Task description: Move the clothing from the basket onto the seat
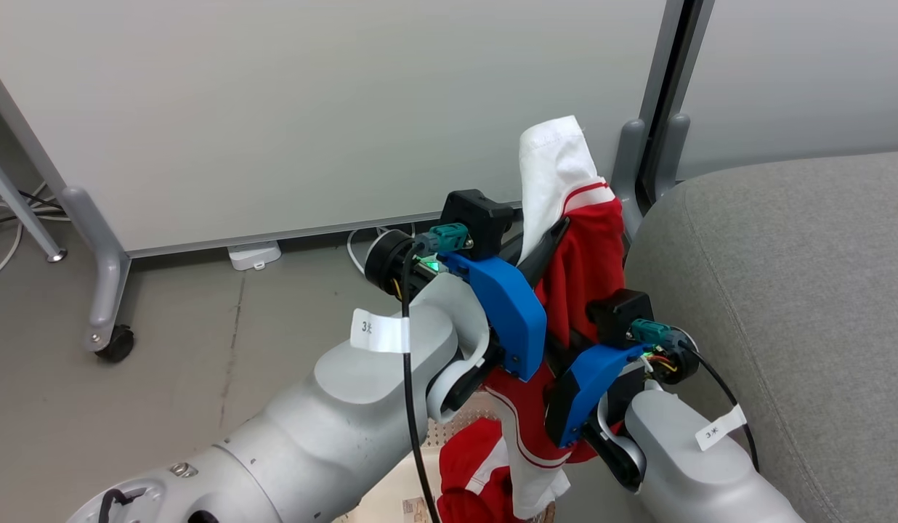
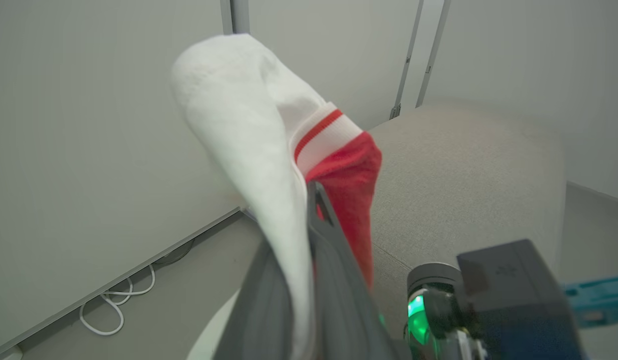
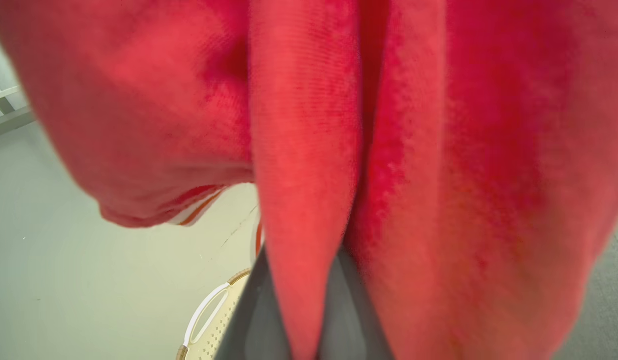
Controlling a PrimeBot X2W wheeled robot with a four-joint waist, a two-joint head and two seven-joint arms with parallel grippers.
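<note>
A red garment with a white panel hangs in the air between both arms, just left of the grey seat. My left gripper is shut on the clothing's upper part; in the left wrist view the white fabric drapes over its fingers. Lower down, my right gripper is shut on a red fold. The clothing's hem trails down to the basket, where more red and white fabric lies. The basket's handle shows below.
A pale partition panel on wheeled legs stands behind, with a caster on the floor at left. White cables and a small white box lie along its base. A grey post rises beside the seat.
</note>
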